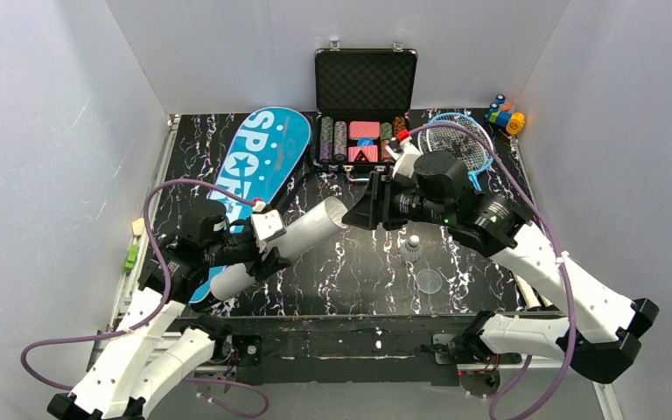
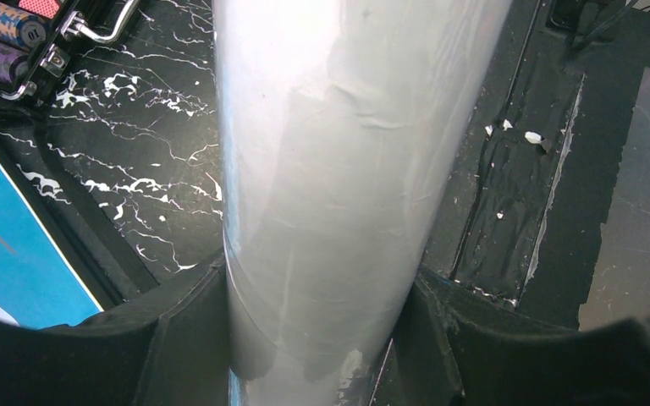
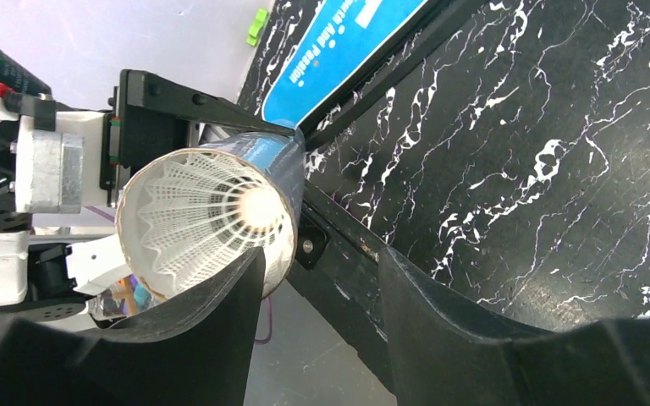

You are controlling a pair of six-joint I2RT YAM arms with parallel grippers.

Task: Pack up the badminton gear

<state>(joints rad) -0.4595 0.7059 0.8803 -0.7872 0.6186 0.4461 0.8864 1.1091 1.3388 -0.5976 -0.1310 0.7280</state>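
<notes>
now | left hand (image 1: 269, 243) clamped on tube (image 1: 315, 226) | right hand (image 3: 320, 258) released at its mouth | shuttlecock (image 3: 212, 216) inside

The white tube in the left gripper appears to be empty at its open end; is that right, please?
Not quite. The white tube in the left gripper is not empty: the right wrist view shows a white shuttlecock sitting inside its open end.

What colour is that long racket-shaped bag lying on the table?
The bag is bright blue with white lettering; the top view shows it best.
</notes>
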